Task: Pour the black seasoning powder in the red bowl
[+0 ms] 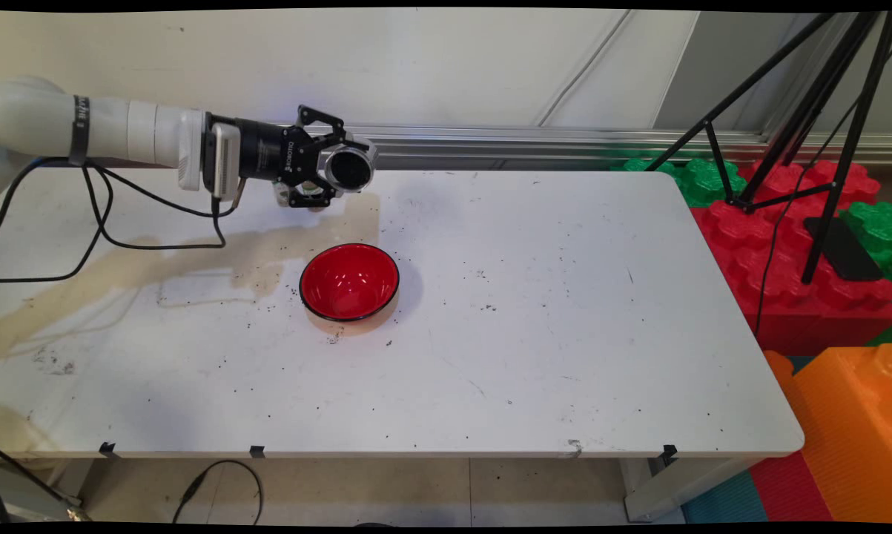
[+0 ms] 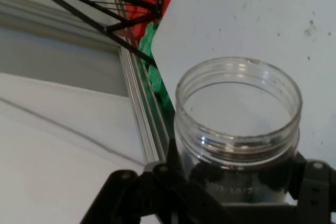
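The red bowl (image 1: 349, 282) is sitting near the middle of the white bench (image 1: 564, 334), upright and looking empty, with dark crumbs lying scattered about it and the arm's pale brownish shadow spreading off to the left. Behind and above it the gripper (image 1: 338, 169) is hanging clear of the surface, its fingers (image 2: 173, 161) clenching a clear plastic jar (image 2: 237, 124) turned on its side, its open mouth facing mostly out toward the main camera. In the hand view the jar is showing dark bits clinging low inside its threaded neck. Judged from this, the jar is being carried or tipped; it is sitting beyond the bowl's far rim, not over it. Farther off, a metal rail is running along the wall; at the right a black tripod (image 1: 809, 141) is standing over red, green and orange foam blocks (image 1: 801, 297).
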`<control>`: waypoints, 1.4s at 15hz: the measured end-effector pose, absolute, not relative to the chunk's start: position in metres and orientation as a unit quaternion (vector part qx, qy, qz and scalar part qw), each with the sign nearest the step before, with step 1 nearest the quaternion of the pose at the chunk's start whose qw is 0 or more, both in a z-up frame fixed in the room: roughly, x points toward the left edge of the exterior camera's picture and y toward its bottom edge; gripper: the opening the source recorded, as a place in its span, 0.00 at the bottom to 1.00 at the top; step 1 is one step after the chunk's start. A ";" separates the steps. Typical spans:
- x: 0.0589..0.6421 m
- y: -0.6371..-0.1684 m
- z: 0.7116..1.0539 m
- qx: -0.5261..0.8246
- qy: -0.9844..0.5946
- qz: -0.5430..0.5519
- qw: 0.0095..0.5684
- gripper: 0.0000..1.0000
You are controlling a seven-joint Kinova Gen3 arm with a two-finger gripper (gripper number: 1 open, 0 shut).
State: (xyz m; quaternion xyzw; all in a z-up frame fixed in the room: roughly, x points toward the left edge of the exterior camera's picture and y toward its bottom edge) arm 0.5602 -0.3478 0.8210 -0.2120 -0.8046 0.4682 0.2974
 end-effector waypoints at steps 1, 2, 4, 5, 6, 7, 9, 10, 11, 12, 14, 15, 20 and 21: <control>0.561 -0.347 0.820 -0.223 -0.802 0.472 0.289 0.00; 0.561 -0.346 0.819 -0.237 -0.800 0.475 0.280 0.00; 0.561 -0.344 0.816 -0.262 -0.794 0.481 0.263 0.00; 0.561 -0.343 0.815 -0.272 -0.791 0.484 0.256 0.00; 0.561 -0.342 0.814 -0.285 -0.788 0.486 0.248 0.00; 0.561 -0.341 0.812 -0.295 -0.785 0.488 0.242 0.00; 0.561 -0.339 0.811 -0.311 -0.780 0.491 0.231 0.00; 0.561 -0.338 0.810 -0.319 -0.778 0.493 0.226 0.00; 0.561 -0.337 0.809 -0.326 -0.775 0.494 0.221 0.00; 0.560 -0.336 0.808 -0.333 -0.772 0.496 0.217 0.00; 0.559 -0.333 0.807 -0.352 -0.764 0.500 0.206 0.00; 0.559 -0.331 0.807 -0.362 -0.760 0.502 0.200 0.00; 0.558 -0.325 0.805 -0.393 -0.745 0.508 0.181 0.00; 0.558 -0.324 0.804 -0.398 -0.742 0.508 0.177 0.00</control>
